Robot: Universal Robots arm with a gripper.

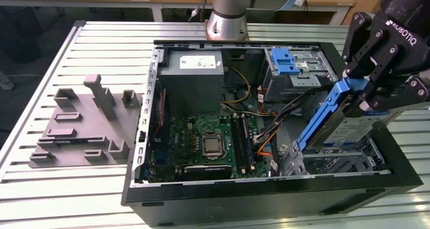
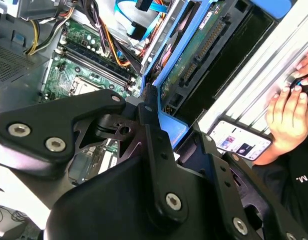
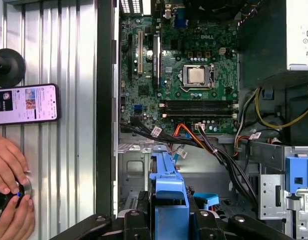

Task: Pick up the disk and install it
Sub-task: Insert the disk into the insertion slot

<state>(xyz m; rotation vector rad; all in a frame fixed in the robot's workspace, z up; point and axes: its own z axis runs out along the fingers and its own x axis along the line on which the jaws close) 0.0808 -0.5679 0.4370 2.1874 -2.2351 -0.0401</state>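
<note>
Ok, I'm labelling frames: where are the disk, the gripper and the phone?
the disk (image 1: 351, 130), exterior view, its labelled face.
the gripper (image 1: 369, 95), exterior view, midway between fingertips.
the phone (image 3: 26, 104), first wrist view, its screen.

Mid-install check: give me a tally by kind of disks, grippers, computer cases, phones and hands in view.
disk: 1, clamped in the gripper
gripper: 1
computer case: 1, open
phone: 1
hands: 2
Total: 6

white lettering (image 1: 402, 31) on the claw (image 1: 378, 95), printed label (image 1: 351, 130) on the disk (image 1: 321, 116).
</note>
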